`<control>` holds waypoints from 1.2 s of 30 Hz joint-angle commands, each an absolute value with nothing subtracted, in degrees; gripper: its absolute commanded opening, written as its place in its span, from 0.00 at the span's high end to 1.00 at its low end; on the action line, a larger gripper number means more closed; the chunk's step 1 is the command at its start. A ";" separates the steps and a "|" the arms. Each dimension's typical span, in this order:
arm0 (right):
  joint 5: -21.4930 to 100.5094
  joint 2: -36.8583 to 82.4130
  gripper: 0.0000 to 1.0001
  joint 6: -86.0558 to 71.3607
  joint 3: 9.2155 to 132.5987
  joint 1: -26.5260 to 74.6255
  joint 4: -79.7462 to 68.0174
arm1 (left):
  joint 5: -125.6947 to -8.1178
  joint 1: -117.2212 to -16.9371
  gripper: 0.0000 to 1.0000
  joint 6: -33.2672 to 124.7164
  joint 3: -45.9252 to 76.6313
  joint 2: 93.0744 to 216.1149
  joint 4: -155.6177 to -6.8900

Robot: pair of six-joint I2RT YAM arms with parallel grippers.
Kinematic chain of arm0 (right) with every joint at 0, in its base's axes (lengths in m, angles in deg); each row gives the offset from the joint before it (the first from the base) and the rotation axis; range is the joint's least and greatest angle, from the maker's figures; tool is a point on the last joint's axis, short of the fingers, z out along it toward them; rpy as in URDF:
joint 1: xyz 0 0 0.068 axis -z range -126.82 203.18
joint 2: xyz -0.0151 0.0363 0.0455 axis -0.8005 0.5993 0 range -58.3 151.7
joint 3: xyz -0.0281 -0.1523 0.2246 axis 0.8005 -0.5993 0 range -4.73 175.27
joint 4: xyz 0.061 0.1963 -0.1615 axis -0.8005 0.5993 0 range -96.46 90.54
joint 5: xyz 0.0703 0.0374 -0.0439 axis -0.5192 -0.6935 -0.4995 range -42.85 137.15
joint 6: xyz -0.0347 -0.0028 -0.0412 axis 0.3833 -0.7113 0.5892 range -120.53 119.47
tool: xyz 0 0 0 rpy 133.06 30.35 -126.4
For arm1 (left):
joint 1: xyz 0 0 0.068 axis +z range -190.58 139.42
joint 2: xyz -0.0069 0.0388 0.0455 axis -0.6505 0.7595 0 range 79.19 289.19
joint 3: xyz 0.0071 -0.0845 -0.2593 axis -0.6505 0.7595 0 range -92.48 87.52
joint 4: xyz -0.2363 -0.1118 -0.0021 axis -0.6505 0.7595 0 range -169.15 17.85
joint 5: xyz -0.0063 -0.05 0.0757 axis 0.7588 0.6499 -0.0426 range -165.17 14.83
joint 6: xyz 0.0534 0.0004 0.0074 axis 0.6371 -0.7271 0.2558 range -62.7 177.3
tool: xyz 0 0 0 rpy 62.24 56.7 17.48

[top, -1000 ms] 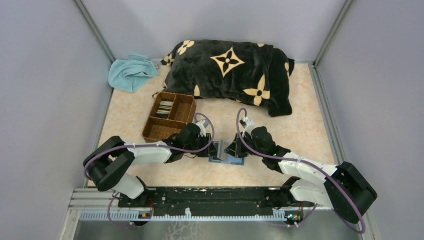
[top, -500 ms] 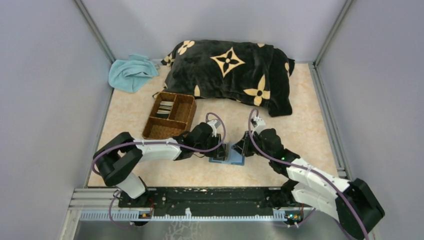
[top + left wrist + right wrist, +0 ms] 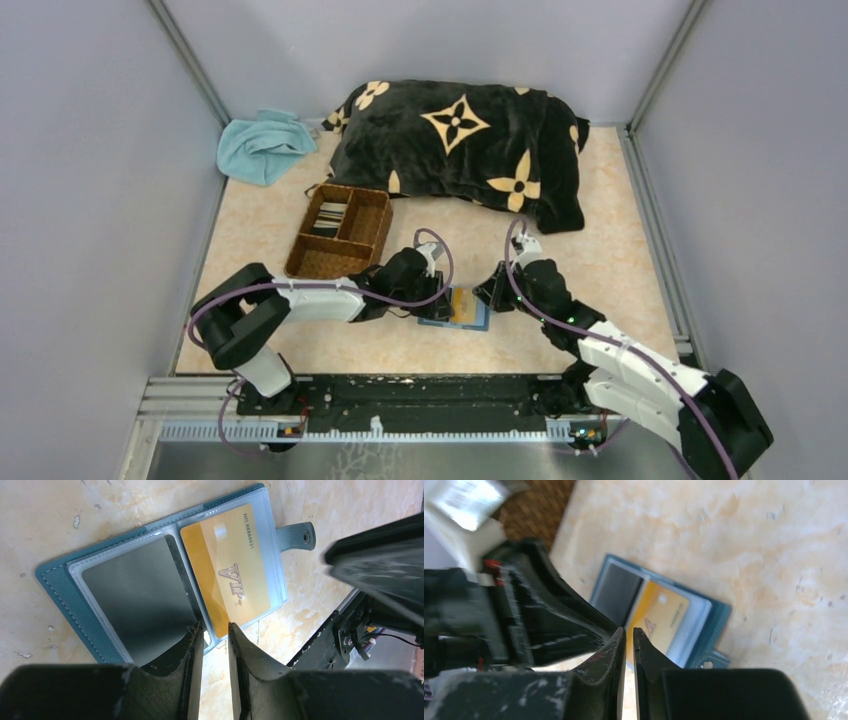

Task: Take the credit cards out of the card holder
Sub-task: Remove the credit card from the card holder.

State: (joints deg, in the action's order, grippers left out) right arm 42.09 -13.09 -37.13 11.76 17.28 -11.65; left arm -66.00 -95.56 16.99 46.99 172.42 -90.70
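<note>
The teal card holder (image 3: 437, 318) lies open on the table between my two grippers. In the left wrist view a dark grey card (image 3: 137, 597) fills its left clear sleeve and a gold VIP credit card (image 3: 230, 572) fills the right one, with the clasp tab (image 3: 297, 535) sticking out beyond. My left gripper (image 3: 214, 630) hovers at the holder's near edge by the spine, jaws a little apart with nothing between them. My right gripper (image 3: 628, 631) hangs over the gold card (image 3: 659, 620), its jaws parted by a narrow slit and empty.
A brown woven tray (image 3: 372, 225) stands left of the holder, with several cards (image 3: 330, 215) in its back-left compartment. A black patterned pillow (image 3: 460, 150) lies at the back and a teal cloth (image 3: 262, 145) sits in the back-left corner. Grey walls close in both sides.
A sleeve that stood up between the grippers now lies flat, baring the gold card. Both grippers have shifted right, and the right one is still over the holder.
</note>
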 commanded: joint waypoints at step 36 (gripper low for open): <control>41.63 8.67 1.00 -41.67 4.49 17.76 -20.79 | -56.90 -91.23 0.58 11.26 56.41 174.52 -112.65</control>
